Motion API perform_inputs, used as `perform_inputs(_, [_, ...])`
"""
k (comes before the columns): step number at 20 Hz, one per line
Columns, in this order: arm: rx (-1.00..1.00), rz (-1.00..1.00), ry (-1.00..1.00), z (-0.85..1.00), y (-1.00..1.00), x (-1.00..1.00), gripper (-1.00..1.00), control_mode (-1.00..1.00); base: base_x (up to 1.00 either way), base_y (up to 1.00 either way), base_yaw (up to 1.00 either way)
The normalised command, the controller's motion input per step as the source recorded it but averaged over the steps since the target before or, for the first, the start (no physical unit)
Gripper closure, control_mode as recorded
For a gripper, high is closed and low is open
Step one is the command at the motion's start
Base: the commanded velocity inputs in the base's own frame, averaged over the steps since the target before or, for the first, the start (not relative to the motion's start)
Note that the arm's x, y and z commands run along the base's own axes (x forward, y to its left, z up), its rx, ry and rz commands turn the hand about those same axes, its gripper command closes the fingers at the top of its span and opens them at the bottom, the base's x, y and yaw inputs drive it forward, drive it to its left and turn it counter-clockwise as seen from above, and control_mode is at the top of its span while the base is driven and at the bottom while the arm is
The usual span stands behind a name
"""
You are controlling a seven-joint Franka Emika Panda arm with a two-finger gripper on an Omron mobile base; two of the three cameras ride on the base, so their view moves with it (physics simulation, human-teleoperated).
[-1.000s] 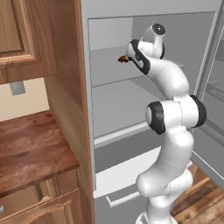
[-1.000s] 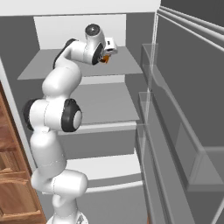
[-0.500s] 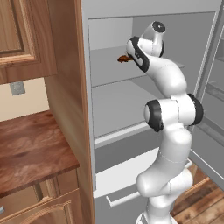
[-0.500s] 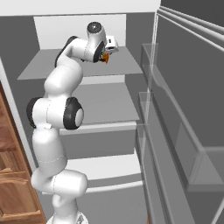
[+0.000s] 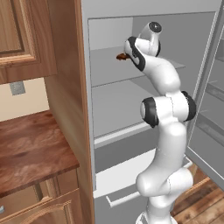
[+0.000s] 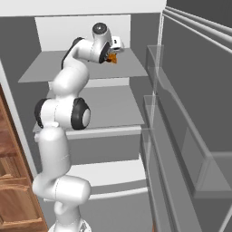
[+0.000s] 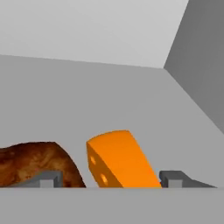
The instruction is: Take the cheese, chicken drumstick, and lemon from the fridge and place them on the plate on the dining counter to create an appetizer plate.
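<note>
While the arm reaches deep into the fridge [image 5: 153,100], the hand [image 7: 111,178] sits at the upper shelf [image 6: 77,68] with its fingers [image 7: 46,179] spread on either side of the cheese [image 7: 120,159]. Neither finger visibly touches the orange wedge; the jaws stand apart, so the hand reads as open, not yet gripping. The chicken drumstick [image 7: 37,162] lies on the same shelf just beside the cheese, behind one fingertip in the hand view. From the left base view the drumstick's dark end pokes out past the wrist; from the right base view a bit of orange shows under the hand. A wooden worktop [image 5: 30,148] lies left of the fridge.
</note>
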Motion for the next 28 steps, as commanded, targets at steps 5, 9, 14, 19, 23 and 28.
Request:
perform_inputs(5, [0.03,-0.05,0.0,-0.14,-0.09,0.02,1.0,-1.0,0.0,0.0,0.0])
perform_inputs(9, [0.04,-0.13,0.0,-0.12,-0.16,-0.11,1.0,-1.0,0.0,0.0,0.0])
perform_inputs(14, [0.03,-0.17,-0.05,-0.05,-0.22,-0.46,1.0,-1.0,0.0,0.0,0.0])
perform_inputs(19, [0.04,-0.16,-0.24,-0.08,-0.31,-1.0,1.0,-1.0,0.0,0.0,0.0])
perform_inputs(23, [0.02,-0.14,-0.27,-0.29,-0.19,-1.0,1.0,-1.0,0.0,0.0,0.0])
perform_inputs(28, [0.0,-0.1,-0.26,-0.26,-0.07,-1.0,1.0,-1.0,0.0,0.0,0.0])
